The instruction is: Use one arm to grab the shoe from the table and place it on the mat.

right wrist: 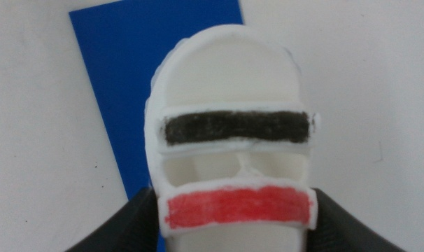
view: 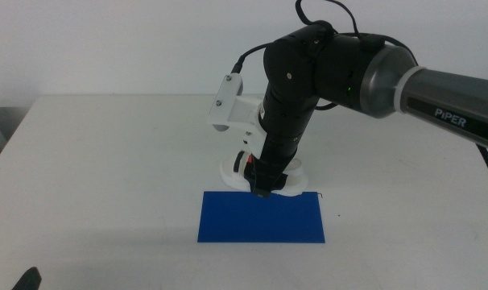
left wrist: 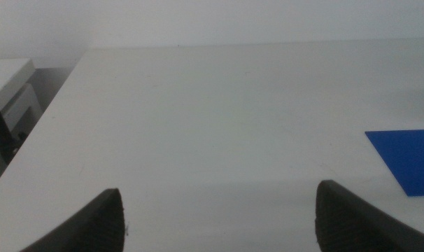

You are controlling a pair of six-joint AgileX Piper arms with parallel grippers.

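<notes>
- The right arm [view: 365, 72] enters from the right of the middle view and bends down at frame centre.
- The right gripper [view: 262, 187] has its jaws clamped on the sides of the shoe [right wrist: 233, 168].
- The shoe is held in the air, not yet set down on the mat [view: 260, 217], which lies on the table [view: 107, 177] below centre.
- The left gripper [left wrist: 219, 217], jaws apart, waits at the lower left corner of the middle view.
</notes>
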